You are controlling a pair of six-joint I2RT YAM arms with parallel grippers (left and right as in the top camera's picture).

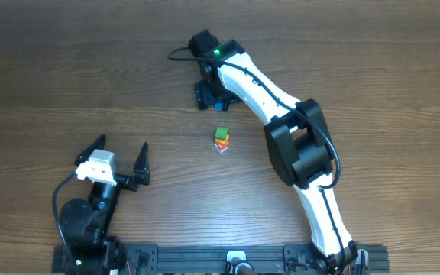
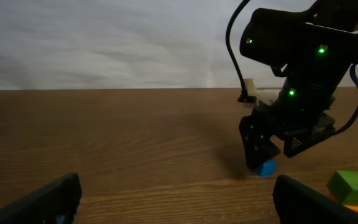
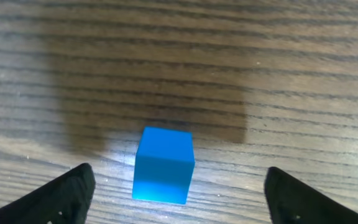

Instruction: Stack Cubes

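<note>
A blue cube (image 3: pixel 163 164) rests on the wooden table, between the spread fingers of my right gripper (image 3: pixel 178 193), which is open and low over it. From above, the right gripper (image 1: pixel 212 95) sits at the back centre with the blue cube (image 1: pixel 220 105) partly showing beneath it. A short stack with a green cube (image 1: pixel 221 134) on top, orange and red below, stands a little nearer the arm bases. My left gripper (image 1: pixel 122 156) is open near the front left, holding nothing. From the left wrist I see the blue cube (image 2: pixel 266 167) under the right gripper (image 2: pixel 272 146) and the green cube (image 2: pixel 352 185).
The wooden table (image 1: pixel 67 69) stretches bare around the cubes. The right arm's white links (image 1: pixel 270 88) cross the back right area above the stack.
</note>
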